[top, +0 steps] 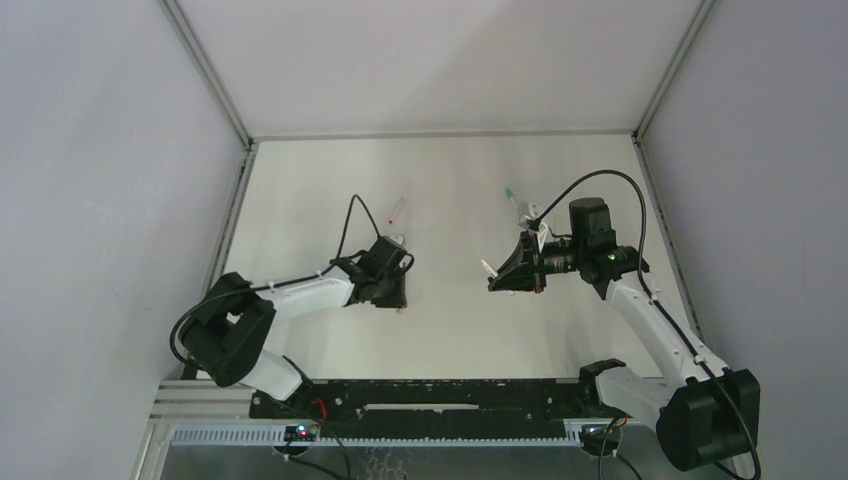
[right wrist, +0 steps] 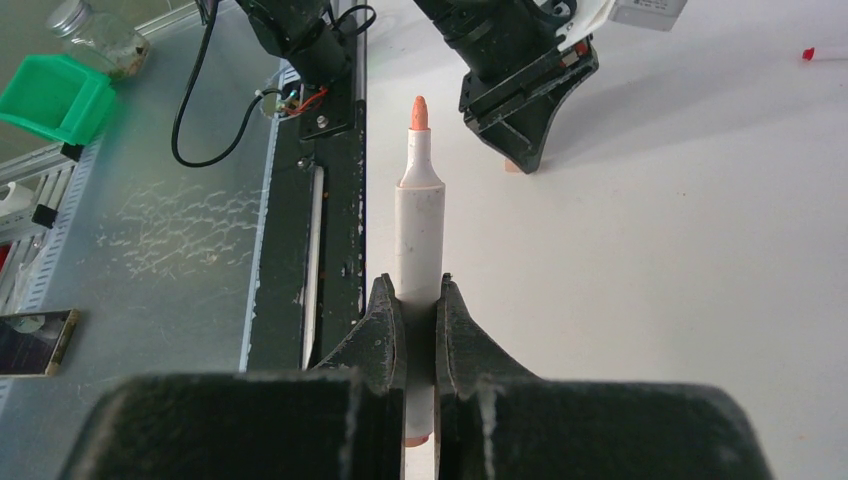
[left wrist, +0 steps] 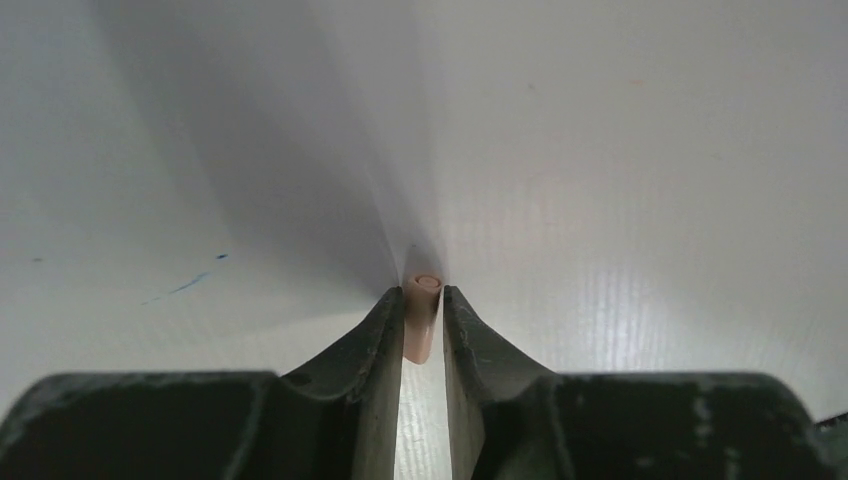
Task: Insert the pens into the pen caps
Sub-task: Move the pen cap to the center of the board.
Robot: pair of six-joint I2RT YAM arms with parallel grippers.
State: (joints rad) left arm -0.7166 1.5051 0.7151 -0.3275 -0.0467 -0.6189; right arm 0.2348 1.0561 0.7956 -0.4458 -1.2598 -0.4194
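Note:
A peach pen cap (left wrist: pixel 422 315) stands between the fingertips of my left gripper (left wrist: pixel 424 292), which points down at the white table. The cap leans on the left finger, and a thin gap shows at the right finger. In the top view this left gripper (top: pixel 401 297) is left of centre, with the cap (top: pixel 402 311) at its tips. My right gripper (right wrist: pixel 420 282) is shut on a white pen (right wrist: pixel 420 225). The pen's bare peach tip (right wrist: pixel 418 110) points toward the left gripper (right wrist: pixel 520 150) and the cap (right wrist: pixel 512 166). From above, the right gripper (top: pixel 497 282) hovers right of centre with the pen (top: pixel 489 268).
A pen with a red cap (top: pixel 396 208) lies on the table behind the left arm. A teal-capped pen (top: pixel 513 200) lies behind the right gripper. Blue ink marks (left wrist: pixel 185 287) stain the table. Beyond the black base rail (right wrist: pixel 335 190) are a green bin (right wrist: pixel 55 95), a jar (right wrist: pixel 95 35) and a phone (right wrist: pixel 35 340).

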